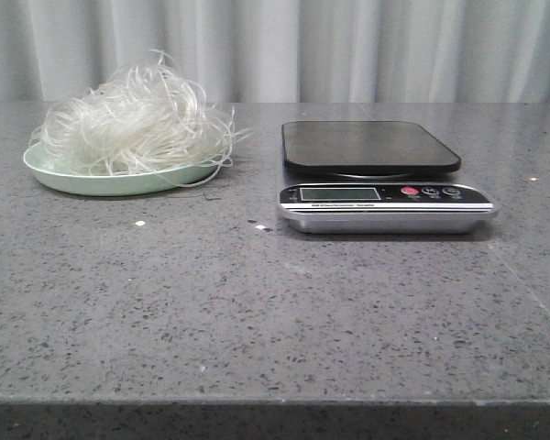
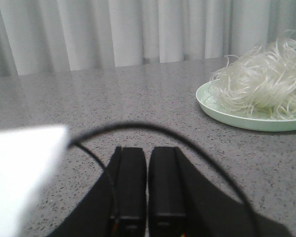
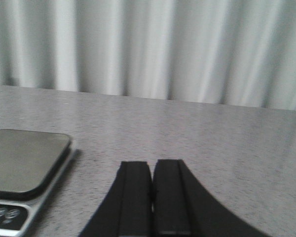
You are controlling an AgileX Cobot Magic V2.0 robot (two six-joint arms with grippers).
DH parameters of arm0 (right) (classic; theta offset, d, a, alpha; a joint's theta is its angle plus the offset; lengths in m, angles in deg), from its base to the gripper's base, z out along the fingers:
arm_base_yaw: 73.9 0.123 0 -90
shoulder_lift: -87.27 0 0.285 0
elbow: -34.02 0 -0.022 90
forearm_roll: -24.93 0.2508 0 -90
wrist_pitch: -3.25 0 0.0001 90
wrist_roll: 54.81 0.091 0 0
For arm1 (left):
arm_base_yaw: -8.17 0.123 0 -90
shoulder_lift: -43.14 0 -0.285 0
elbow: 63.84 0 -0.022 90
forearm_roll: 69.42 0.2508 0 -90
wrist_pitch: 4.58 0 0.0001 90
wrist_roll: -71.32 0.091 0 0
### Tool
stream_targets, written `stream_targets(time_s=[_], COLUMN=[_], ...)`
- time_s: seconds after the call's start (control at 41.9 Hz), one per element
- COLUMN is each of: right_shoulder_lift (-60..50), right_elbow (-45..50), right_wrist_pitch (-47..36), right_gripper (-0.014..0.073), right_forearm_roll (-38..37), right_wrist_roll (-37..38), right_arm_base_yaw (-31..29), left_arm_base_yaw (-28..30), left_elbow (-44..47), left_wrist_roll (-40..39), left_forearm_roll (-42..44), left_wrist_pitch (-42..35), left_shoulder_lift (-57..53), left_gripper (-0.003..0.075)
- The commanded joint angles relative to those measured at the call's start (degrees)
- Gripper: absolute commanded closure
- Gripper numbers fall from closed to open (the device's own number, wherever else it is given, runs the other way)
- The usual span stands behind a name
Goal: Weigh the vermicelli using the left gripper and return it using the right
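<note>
both grippers' fingers [image 2: 129, 185] pressed together holding nothing; vermicelli [image 1: 133, 124] heaped on green plate [image 1: 46, 170]; scale [image 1: 376, 179] bare.

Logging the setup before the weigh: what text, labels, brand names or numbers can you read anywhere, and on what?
None can be read.
Scale display: no digits visible.
Scale front panel: a thin printed line under the display and button markings, too small and blurred.
Plate, vermicelli, table: no markings seen.
</note>
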Motion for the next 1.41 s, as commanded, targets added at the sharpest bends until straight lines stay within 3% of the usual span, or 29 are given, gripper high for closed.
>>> stream_targets(time_s=[0.0, 0.382, 0.478, 1.385], right_shoulder_lift=[-0.13, -13.41, -13.19, -13.20], right_elbow=[-0.56, 16.45, 16.20, 16.20], right_wrist_pitch=[-4.43, -11.43, -8.37, -8.20], right_gripper=[0.0442, 0.0442, 0.0442, 0.0442], right_forearm_roll=[-0.81, -0.03, -0.26, -0.26], right_wrist_roll=[0.04, 4.35, 4.28, 4.28], right_arm_base_yaw=[-2.90, -4.64, -4.64, -4.64], left_arm_base_yaw=[0.13, 0.13, 0.13, 0.13], left_elbow=[0.49, 0.49, 0.49, 0.49], left_wrist_roll=[-0.69, -0.69, -0.69, -0.69], left_forearm_roll=[-0.42, -0.42, -0.42, -0.42], left_wrist_pitch=[-4.54, -4.54, -4.54, -4.54], left_shoulder_lift=[-1.15, -1.15, -1.15, -1.15], left_gripper=[0.0583, 0.0583, 0.0583, 0.0583])
